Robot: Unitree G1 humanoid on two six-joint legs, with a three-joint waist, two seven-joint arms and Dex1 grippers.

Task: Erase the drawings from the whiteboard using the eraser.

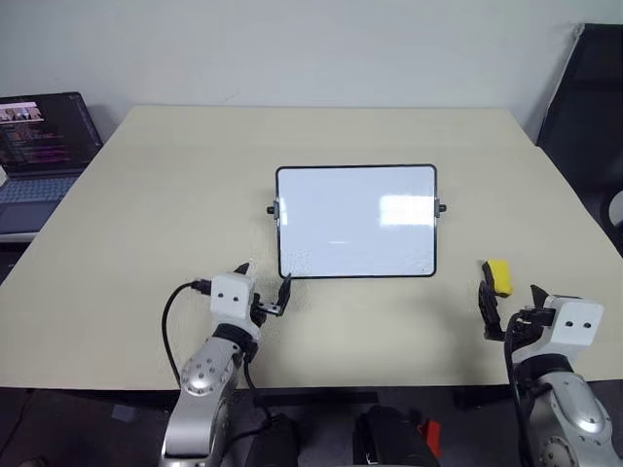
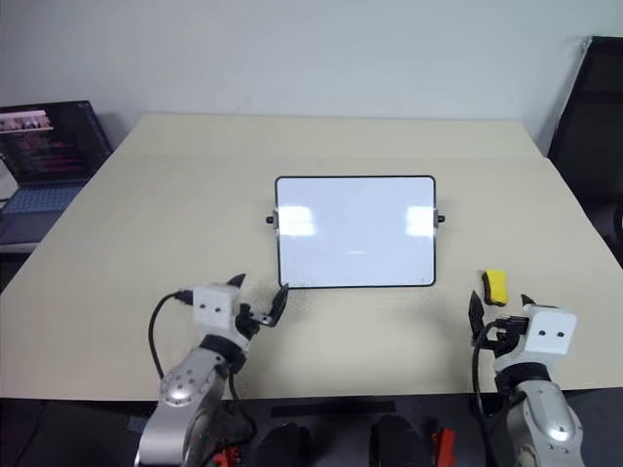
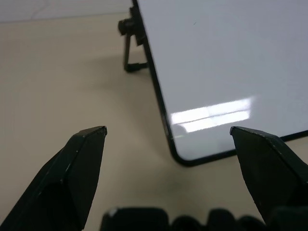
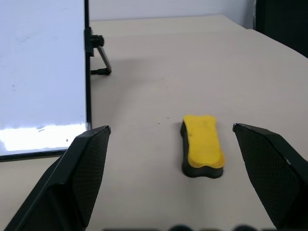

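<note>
The whiteboard (image 1: pixel 355 222) stands tilted on its legs in the middle of the beige table (image 1: pixel 175 175). The board's face is white with a few small, faint dark marks and glare patches. The eraser (image 1: pixel 498 276), a yellow block with a dark underside, lies flat on the table to the right of the board's near right corner (image 4: pixel 203 144). My right gripper (image 1: pixel 511 297) is open just short of the eraser, which lies ahead of its fingers, untouched. My left gripper (image 1: pixel 263 282) is open and empty, level, in front of the board's near left corner (image 3: pixel 180 156).
An open laptop (image 1: pixel 44 146) sits off the table's far left. A dark chair (image 1: pixel 584 88) stands at the far right. The board's black knob and stand leg (image 3: pixel 131 43) jut out at its left side. The table's near edge runs just under both wrists.
</note>
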